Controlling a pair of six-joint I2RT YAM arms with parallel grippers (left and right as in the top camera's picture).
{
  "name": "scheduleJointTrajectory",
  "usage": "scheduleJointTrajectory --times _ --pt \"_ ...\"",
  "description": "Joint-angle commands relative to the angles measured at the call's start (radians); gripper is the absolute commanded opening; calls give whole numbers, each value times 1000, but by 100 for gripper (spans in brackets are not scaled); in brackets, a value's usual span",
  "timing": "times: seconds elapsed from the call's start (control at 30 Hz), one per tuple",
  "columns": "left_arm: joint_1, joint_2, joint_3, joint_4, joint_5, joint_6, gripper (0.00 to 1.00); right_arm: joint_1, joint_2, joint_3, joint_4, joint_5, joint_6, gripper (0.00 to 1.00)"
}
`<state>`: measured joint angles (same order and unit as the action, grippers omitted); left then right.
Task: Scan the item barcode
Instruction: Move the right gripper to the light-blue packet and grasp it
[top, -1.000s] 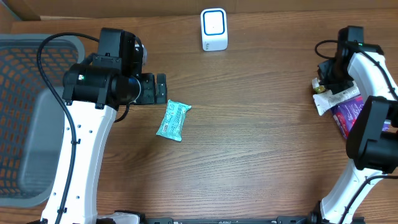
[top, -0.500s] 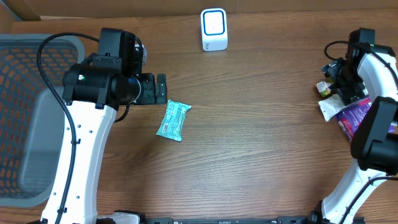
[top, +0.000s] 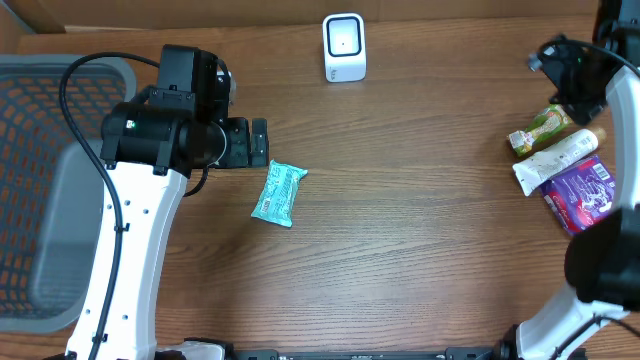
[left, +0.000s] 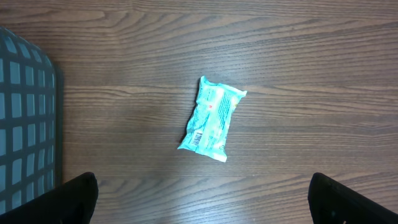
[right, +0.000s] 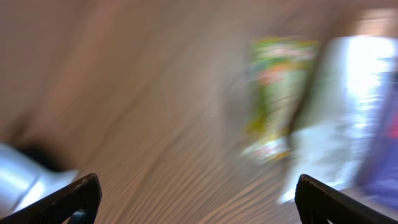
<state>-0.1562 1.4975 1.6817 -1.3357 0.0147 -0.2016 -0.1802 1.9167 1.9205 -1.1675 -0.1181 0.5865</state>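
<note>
Desk (top: 420, 250): wood-grain top, carrying every item.
Basket (top: 100, 62): grey mesh at the left edge; no item can be seen in it.
Right arm: it has swung up and away from the pile at the right edge. The right claw (right: 200, 202) has gone from nearly closed to spread wide, with nothing in it. Its own view is blurred by motion.
Left arm: unmoved. The left claw (left: 205, 204) is spread wide and empty, above the teal packet (left: 211, 118).
Pile: the green sachet (top: 543, 128), white tube (top: 558, 160) and purple packet (top: 580, 198) now lie uncovered.
Teal packet: flat on the desk, well apart from the scanner (top: 343, 47).
Meaning: the right-hand pick looks abandoned or released. Nothing is scanned yet, and the teal packet seems the likelier candidate.
</note>
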Motion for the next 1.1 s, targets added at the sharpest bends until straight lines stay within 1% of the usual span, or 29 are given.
scheduleJointTrajectory --times 0.0,0.13,0.27,0.33,0.43,0.53,0.63,0.8,0.9,1.07 --pt "-1 8 3 2 4 15 100 100 -21 9 -1 -257 -100 100" --pt "-1 8 3 2 4 15 100 259 8 -36 14 -287 -106 100" --pt "-1 8 3 2 4 15 99 425 44 -116 113 -288 -101 100" --pt "-1 8 3 2 4 15 100 499 64 -154 170 -288 -64 100" --pt "-1 8 3 2 4 15 100 587 99 -187 240 -287 -12 100" --pt "-1 8 3 2 4 15 99 660 135 -207 306 -280 -11 95" --pt "-1 8 3 2 4 15 100 716 172 -207 357 -257 -19 95" --pt "-1 8 3 2 4 15 100 776 228 -207 460 -258 -107 95" --pt "-1 8 3 2 4 15 100 803 269 -207 518 -258 -206 95" --pt "-1 8 3 2 4 15 100 826 341 -207 592 -257 -415 95"
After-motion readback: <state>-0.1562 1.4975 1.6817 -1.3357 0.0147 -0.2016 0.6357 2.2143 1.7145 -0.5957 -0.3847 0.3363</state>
